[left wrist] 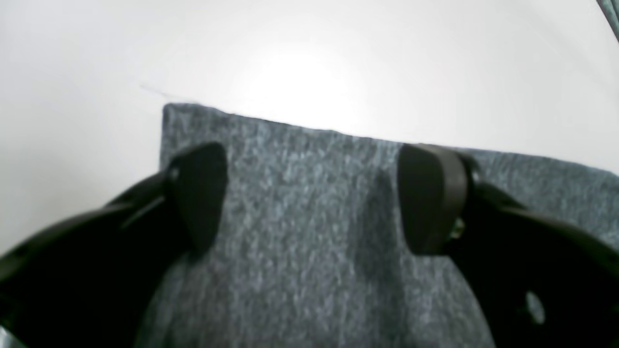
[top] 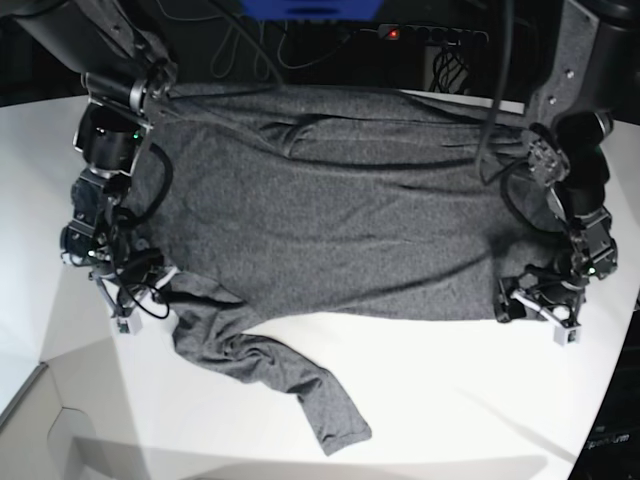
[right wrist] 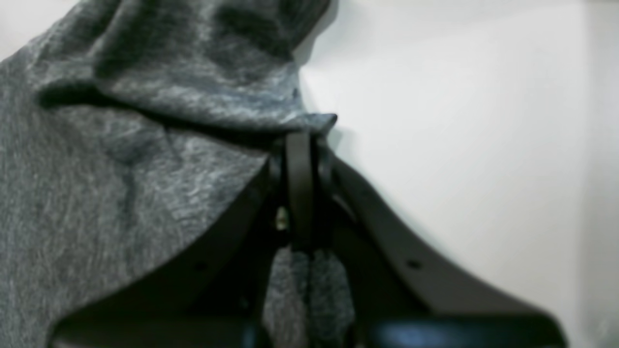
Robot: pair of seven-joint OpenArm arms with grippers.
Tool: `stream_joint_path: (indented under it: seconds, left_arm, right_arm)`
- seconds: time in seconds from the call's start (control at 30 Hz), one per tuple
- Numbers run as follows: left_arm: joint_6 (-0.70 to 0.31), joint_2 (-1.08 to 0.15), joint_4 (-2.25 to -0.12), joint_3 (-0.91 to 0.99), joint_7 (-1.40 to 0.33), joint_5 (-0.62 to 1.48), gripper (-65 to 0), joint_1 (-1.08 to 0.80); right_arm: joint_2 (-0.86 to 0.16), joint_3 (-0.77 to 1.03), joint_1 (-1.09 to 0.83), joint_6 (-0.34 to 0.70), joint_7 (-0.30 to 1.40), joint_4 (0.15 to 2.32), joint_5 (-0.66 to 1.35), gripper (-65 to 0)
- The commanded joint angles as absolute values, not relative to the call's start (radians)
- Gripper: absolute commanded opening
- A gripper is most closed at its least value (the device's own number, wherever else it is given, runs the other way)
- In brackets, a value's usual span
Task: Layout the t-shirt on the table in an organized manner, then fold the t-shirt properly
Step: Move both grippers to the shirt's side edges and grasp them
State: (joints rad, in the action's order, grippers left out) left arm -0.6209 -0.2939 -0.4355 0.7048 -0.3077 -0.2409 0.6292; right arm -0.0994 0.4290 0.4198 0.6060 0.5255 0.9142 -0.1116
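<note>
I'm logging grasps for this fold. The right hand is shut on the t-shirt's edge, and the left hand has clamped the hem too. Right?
Not quite. The left hand is open, its fingers straddling the t-shirt hem without pinching it, as the left wrist view shows. The right hand is indeed shut on the fabric.

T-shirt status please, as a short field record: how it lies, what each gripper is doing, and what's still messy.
t-shirt: spread wide across the table, wrinkled, not folded
left gripper: open, jaws straddling a straight edge of the shirt near its corner
right gripper: shut on a pinch of fabric at the shirt's edge
loose sleeve: trails crumpled toward the table's near edge
next step, likely: close the left gripper, then pull the shirt flat
</note>
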Motion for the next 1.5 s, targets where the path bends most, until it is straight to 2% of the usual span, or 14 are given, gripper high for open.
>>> stream_joint_path:
  seconds: [0.0,0.47,0.5,0.6,0.67,0.83,1.0,1.13,1.3,1.37,1.47]
  left_arm:
    - [-0.624,-0.309,-0.463,0.704,-0.289,-0.231,-11.7,0.662]
    - [-0.622,-0.332,-0.495,0.7,-0.28,-0.239,-11.7,0.636]
    - [-0.605,-0.332,-0.495,0.7,-0.28,-0.239,-11.7,0.633]
    - [-0.449,-0.329,-0.495,0.7,-0.28,-0.239,-11.7,0.631]
    - [-0.378,-0.328,-0.493,0.7,-0.278,-0.239,-11.7,0.631]
    - [-0.39,-0.321,-0.493,0.687,-0.278,-0.239,-11.7,0.631]
    - [-0.383,-0.321,-0.404,0.519,-0.239,-0.228,-11.7,0.638]
    - [-0.381,-0.325,-0.32,0.51,-0.147,-0.228,-11.7,0.638]
    - [-0.381,-0.326,-0.295,0.51,-0.136,-0.228,-12.6,0.638]
    - [-0.383,-0.326,-0.295,0.51,-0.142,-0.228,-19.6,0.639]
    - [-0.383,-0.326,-0.297,0.51,-0.137,-0.226,-42.0,0.641]
  right_arm:
    - [-0.105,0.426,0.43,0.611,0.561,0.917,-0.131,-65.0]
    - [-0.105,0.426,0.429,0.611,0.555,0.895,-0.131,-65.0]
    - [-0.105,0.426,0.429,0.611,0.555,0.895,-0.133,-65.0]
    - [-0.105,0.426,0.429,0.611,0.555,0.895,-0.133,-65.0]
    - [-0.107,0.426,0.429,0.611,0.555,0.895,-0.133,-65.0]
    - [-0.107,0.426,0.429,0.611,0.555,0.895,-0.133,-65.0]
    - [-0.107,0.426,0.429,0.611,0.556,0.895,-0.133,-65.0]
    - [-0.107,0.426,0.429,0.611,0.558,0.895,-0.133,-65.0]
    - [-0.114,0.426,0.429,0.611,0.555,0.895,-0.133,-65.0]
    - [-0.116,0.426,0.429,0.611,0.555,0.895,-0.133,-65.0]
    - [-0.117,0.426,0.429,0.611,0.555,0.895,-0.133,-65.0]
